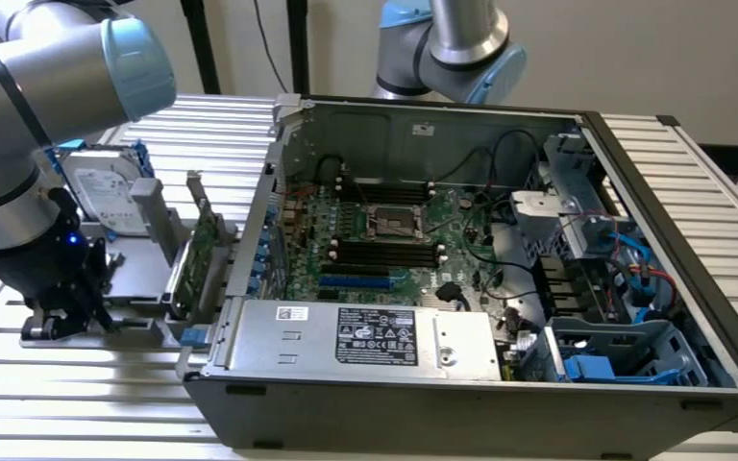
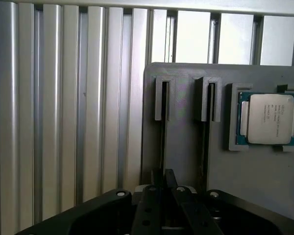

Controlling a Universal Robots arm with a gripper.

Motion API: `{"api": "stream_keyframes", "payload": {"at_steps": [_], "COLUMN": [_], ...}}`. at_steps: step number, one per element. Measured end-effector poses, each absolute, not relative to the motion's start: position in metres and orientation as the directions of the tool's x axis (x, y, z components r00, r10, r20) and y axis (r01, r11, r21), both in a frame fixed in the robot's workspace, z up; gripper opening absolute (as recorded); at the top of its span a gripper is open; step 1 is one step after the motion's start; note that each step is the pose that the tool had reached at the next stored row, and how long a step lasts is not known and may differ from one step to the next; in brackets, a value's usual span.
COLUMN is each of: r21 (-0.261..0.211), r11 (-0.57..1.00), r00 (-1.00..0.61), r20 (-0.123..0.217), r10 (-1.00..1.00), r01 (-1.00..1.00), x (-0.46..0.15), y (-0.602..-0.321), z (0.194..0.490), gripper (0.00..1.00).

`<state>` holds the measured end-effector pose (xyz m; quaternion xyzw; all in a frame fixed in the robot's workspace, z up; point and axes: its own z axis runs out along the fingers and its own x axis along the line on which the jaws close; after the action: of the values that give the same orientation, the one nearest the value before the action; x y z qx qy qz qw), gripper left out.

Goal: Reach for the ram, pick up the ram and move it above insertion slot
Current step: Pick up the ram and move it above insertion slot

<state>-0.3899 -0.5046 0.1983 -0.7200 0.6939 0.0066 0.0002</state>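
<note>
My gripper [image 1: 66, 320] is down at the grey parts holder [image 1: 138, 288] on the exterior view's left, beside the open computer case [image 1: 472, 288]. In the wrist view the ram [image 2: 162, 139] stands edge-on in a slot of the holder [image 2: 186, 73], a thin dark strip running down between my fingers. My gripper [image 2: 163, 179] looks shut on that edge, its fingertips almost together. A second slot [image 2: 206, 137] runs parallel beside it. The black memory slots [image 1: 388, 254] lie on the motherboard inside the case.
A processor chip [image 2: 267, 119] sits in a pocket of the holder. A silver hard drive [image 1: 104, 195] and a green expansion card [image 1: 197, 257] stand upright between my arm and the case wall. A second arm [image 1: 453, 48] stands behind the case. The table [image 1: 74, 403] is ribbed aluminium.
</note>
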Motion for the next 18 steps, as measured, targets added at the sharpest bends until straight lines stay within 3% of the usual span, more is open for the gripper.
{"api": "stream_keyframes", "payload": {"at_steps": [9, 18], "r21": [0.009, 0.009], "r11": [-0.037, -0.037], "r00": [0.037, 0.037], "r20": [-0.010, -0.010], "r10": [-0.999, -0.999], "r01": [-0.999, -0.999], "x": [-0.390, -0.390], "y": [-0.504, -0.504], "z": [0.213, 0.251], "gripper": [0.14, 0.14]}}
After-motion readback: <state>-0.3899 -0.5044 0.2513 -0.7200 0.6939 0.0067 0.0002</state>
